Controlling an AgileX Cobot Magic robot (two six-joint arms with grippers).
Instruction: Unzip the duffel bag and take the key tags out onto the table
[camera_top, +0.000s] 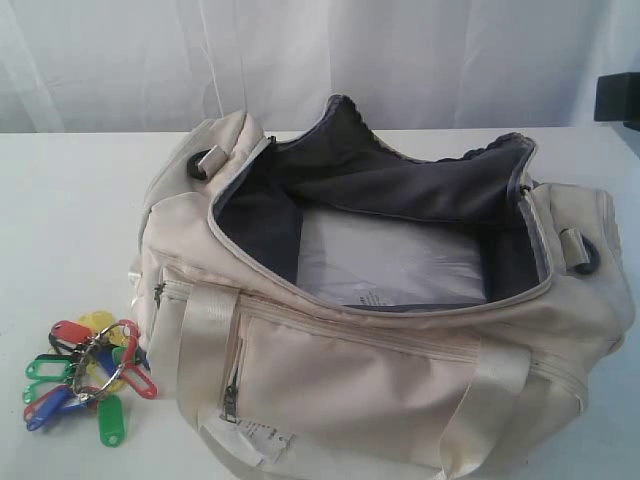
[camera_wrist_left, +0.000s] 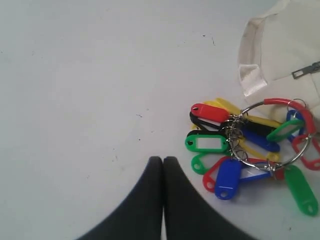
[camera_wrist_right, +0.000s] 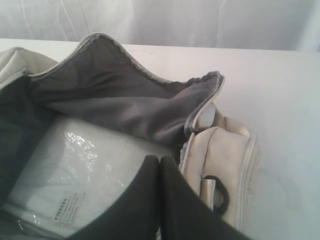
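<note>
White tabletop (camera_top: 60, 200) bears coloured plastic key tags (camera_top: 88, 375) left of the open cream fabric duffel bag (camera_top: 400, 390). Nearest them sits the left gripper (camera_wrist_left: 163, 160), closed and empty; the right gripper (camera_wrist_right: 159, 159) is closed too.

Exterior looks down on duffel bag (camera_top: 380, 390) and key tags (camera_top: 90, 378), each wrist close above one
</note>
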